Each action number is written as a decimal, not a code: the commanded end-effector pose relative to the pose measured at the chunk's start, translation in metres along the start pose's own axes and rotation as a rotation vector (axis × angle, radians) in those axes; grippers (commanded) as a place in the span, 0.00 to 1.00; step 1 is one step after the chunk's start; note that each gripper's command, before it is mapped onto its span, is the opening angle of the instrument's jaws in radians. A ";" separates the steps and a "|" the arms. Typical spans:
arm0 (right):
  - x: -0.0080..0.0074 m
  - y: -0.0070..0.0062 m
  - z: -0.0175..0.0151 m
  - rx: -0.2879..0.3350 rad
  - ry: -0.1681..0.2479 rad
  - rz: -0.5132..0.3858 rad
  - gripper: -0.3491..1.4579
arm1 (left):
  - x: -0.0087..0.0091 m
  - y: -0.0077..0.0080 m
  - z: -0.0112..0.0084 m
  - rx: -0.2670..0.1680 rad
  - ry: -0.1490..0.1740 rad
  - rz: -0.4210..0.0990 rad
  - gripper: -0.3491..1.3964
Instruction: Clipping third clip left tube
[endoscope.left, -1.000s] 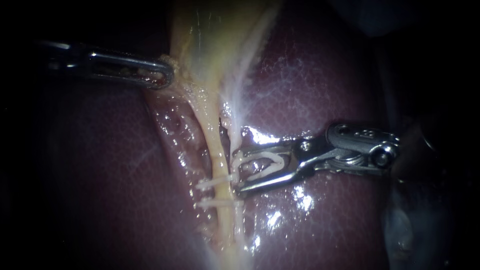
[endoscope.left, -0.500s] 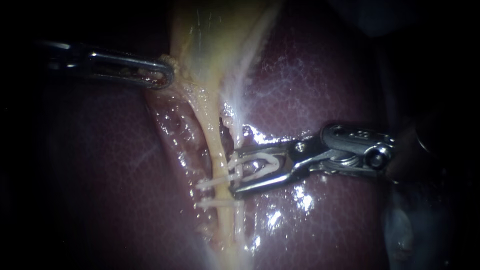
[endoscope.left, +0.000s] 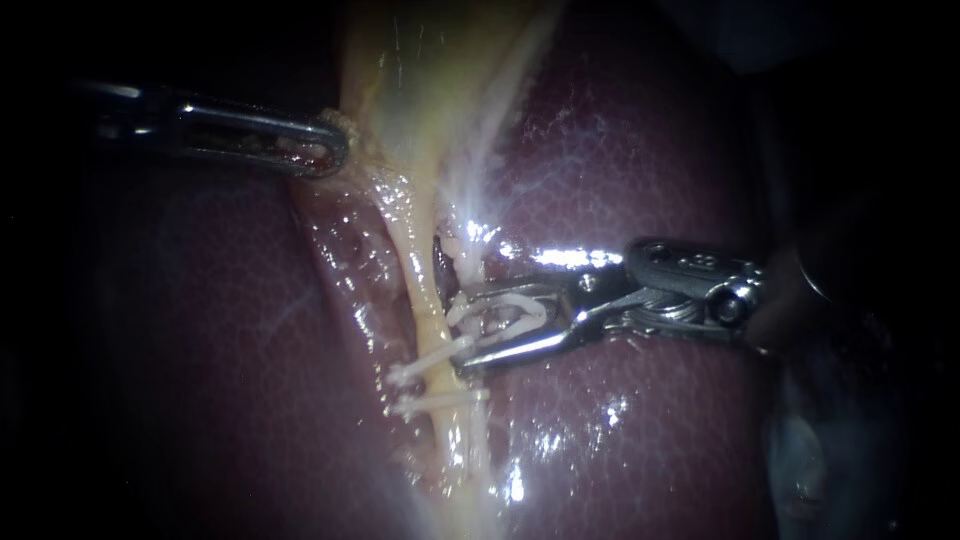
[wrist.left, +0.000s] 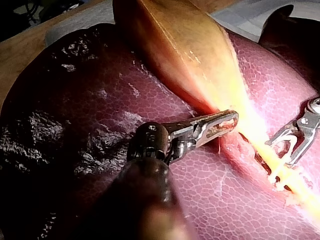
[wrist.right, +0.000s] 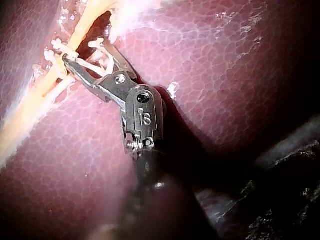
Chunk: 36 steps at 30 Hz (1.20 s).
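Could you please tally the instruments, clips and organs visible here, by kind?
Instruments: 2, the left instrument and the right instrument.
Clips: 3, an upper clip and a lower clip on the tube, plus a loaded clip carried by the right instrument.
Organs: 2, the liver and the gallbladder.
Total: 7.

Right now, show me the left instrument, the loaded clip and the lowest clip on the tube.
left instrument (endoscope.left: 335, 152), endoscope view, jaw tips gripping the gallbladder (endoscope.left: 430, 80)
loaded clip (endoscope.left: 515, 303), endoscope view, its upper white arm
lowest clip (endoscope.left: 440, 402), endoscope view, middle of its bar
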<state>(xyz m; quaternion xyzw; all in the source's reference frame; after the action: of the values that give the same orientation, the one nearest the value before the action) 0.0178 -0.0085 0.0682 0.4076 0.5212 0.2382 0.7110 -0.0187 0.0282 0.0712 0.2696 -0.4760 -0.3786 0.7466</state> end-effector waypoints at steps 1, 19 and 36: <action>0.0001 0.0000 0.0002 0.006 -0.003 0.007 0.45 | 0.0000 0.0000 0.0000 0.000 0.000 0.000 0.00; 0.0021 -0.0012 0.0008 0.089 -0.038 0.216 0.45 | 0.0001 0.0001 0.0002 0.002 0.001 0.001 0.00; 0.0030 0.0004 0.0000 0.142 -0.032 0.325 0.45 | 0.0002 0.0001 0.0002 0.002 0.001 0.001 0.00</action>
<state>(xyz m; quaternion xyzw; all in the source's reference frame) 0.0188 -0.0057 0.0668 0.5402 0.4527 0.3063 0.6399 -0.0188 0.0281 0.0715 0.2702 -0.4763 -0.3776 0.7467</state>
